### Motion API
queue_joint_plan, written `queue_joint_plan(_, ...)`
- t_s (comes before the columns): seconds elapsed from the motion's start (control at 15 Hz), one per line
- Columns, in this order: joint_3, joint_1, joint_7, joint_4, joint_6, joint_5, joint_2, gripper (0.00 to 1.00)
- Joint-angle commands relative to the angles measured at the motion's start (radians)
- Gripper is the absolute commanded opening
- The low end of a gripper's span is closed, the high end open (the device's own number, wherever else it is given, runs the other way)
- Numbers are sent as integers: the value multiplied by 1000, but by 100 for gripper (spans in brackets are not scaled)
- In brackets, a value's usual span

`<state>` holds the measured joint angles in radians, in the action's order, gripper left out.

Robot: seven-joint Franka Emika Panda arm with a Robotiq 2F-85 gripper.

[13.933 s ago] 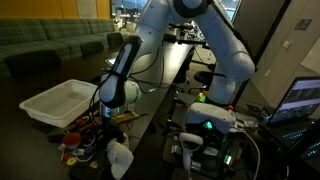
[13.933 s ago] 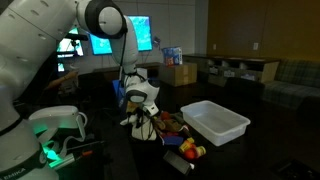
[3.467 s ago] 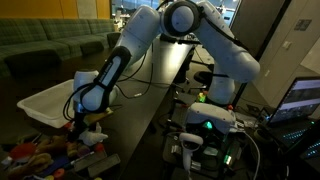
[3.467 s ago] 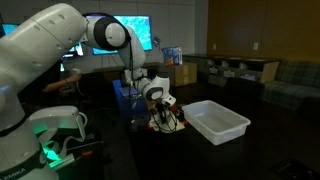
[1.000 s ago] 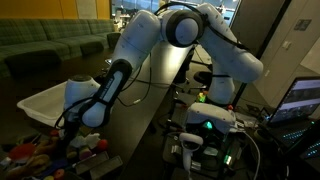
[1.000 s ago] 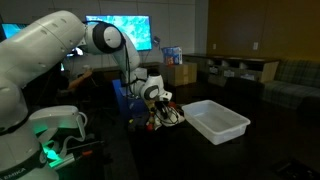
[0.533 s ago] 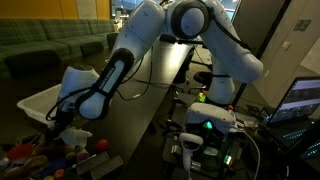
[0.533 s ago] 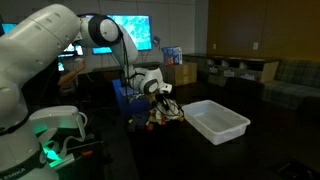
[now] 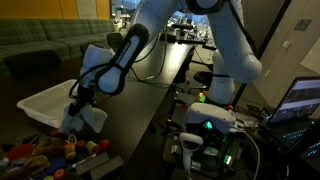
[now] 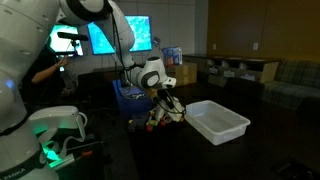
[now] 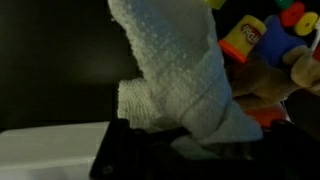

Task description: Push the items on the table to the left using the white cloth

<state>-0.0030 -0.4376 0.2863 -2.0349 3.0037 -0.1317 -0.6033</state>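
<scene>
Counter: dark flat counter [image 9: 142, 118], carries everything below.
Arm: white jointed robot arm [image 9: 125, 55], reaches down twd the toys; seen in both exterior views [image 10: 100, 15].
Bin: white rectangular plastic bin [image 9: 45, 100], open top, sits on counter just beside the toys [image 10: 220, 122]; its rim shows at lower edge of wrist view [image 11: 50, 155].
Items: pile of small coloured toys [image 9: 45, 155], bunched together on counter btwn arm and bin in an exterior view [image 10: 165, 120]; upper-right corner in wrist view [image 11: 285, 30].
Cloth: white terry cloth [image 9: 86, 120], hangs bunched from the tool, just above edge of toy pile, near bin; fills centre of wrist view [image 11: 180, 80], folds next to the toys. Contact w/ counter: cannot tell.
Tool: dark two-finger tool [image 9: 78, 103], clenched on the cloth, fingers mostly hidden by fabric; low over the pile in an exterior view [image 10: 165, 98].
Tub: small yellow tub w/ red lid [image 11: 245, 38], tilted, just beside the cloth.
</scene>
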Motion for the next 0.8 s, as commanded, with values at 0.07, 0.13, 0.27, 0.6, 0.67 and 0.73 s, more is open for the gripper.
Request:
queue_joint_plan(0.07,-29,57,-16,-302,31,32,233,0)
queue_joint_plan(0.13,-49,57,-8,-347,27,42,262,0)
queue_joint_plan(0.27,-85,52,5,-448,13,73,323,0)
queue_joint_plan(0.6,-183,-18,106,-598,-5,202,352,0)
queue_joint_plan(0.67,-212,-56,151,-612,-6,228,343,0)
queue_joint_plan(0.73,-189,-61,169,-624,-11,218,330,0)
